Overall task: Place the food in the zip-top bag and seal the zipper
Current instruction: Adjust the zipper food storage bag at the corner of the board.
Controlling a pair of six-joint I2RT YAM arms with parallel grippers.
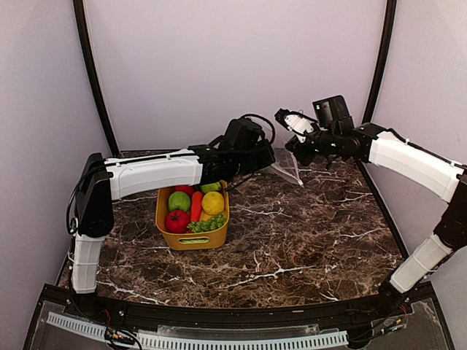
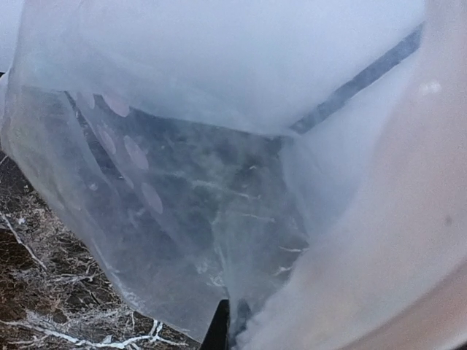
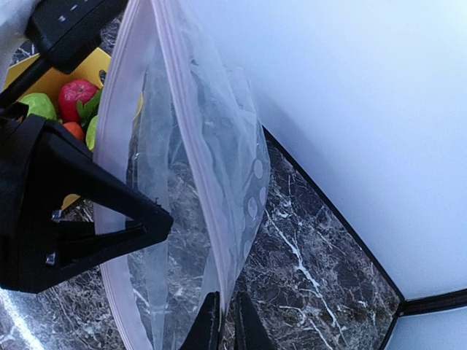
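The left end effector (image 1: 255, 154) is clenched on one lip of the clear, floppy zip-top bag with pale round dots (image 3: 219, 160). The right end effector (image 3: 222, 324) is slightly open around the opposite lip. The bag hangs between them over the rear of the dark marble tabletop (image 1: 306, 240). Its mouth is parted and the thin pale zipper strip (image 3: 186, 124) is unsealed. The small plastic toy food (image 1: 195, 206) lies in the yellow rectangular plastic tub (image 1: 193, 240), near the bag on its left.
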